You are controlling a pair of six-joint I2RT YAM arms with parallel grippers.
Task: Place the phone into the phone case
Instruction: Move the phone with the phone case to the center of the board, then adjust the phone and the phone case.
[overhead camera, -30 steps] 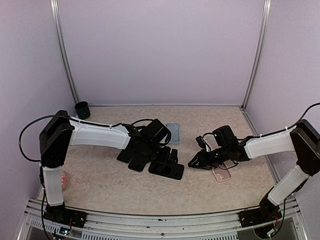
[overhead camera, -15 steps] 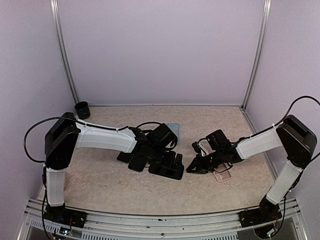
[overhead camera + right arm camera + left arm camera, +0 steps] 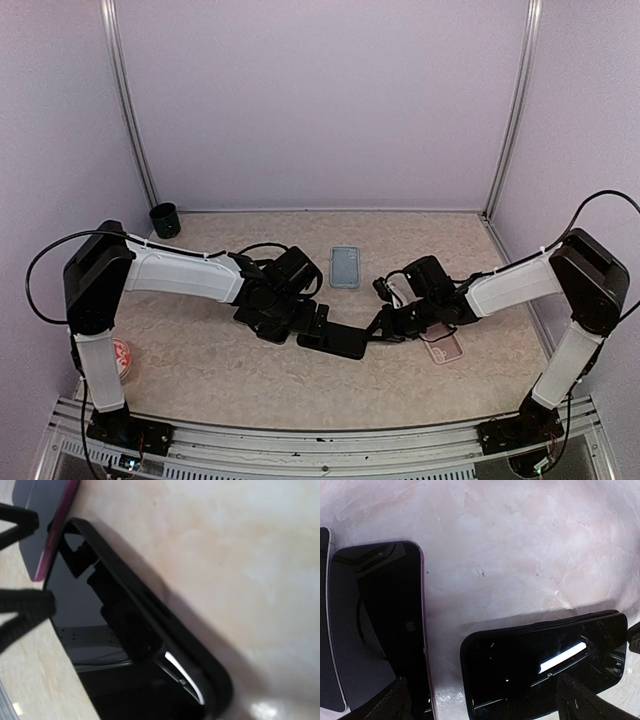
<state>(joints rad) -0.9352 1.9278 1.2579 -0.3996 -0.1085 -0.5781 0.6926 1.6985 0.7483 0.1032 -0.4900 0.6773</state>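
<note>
At the far left of the counter (image 3: 200, 370), near the back wall, we see a small dark cup (image 3: 164, 219) standing upright, well apart from everything else. Moving right, the left arm reaches low across the counter, and its left end effector (image 3: 300, 322) hangs over a cluster of dark handsets. In the left wrist view its fingers (image 3: 390, 702) are spread wide. One finger is over a purple-edged phone (image 3: 375, 630) that lies flat, and the other is over the far end of the black phone (image 3: 340, 341). We cannot tell whether either finger touches what lies beneath it.

The black phone lies flat near the middle of the counter, between the two arms. Its glossy face is up inside a raised black rim, and it sits just beside the purple-edged phone without touching it. Behind it, apart, a grey-blue phone (image 3: 345, 267) lies flat.

Further right, the right end effector (image 3: 385, 330) sits low at the black phone's right end. In the right wrist view its blurred fingers (image 3: 25, 612) stand moderately apart, closed on nothing we can make out. Just beyond, under the right arm, lies the clear case (image 3: 445, 347), with nothing inside it.
</note>
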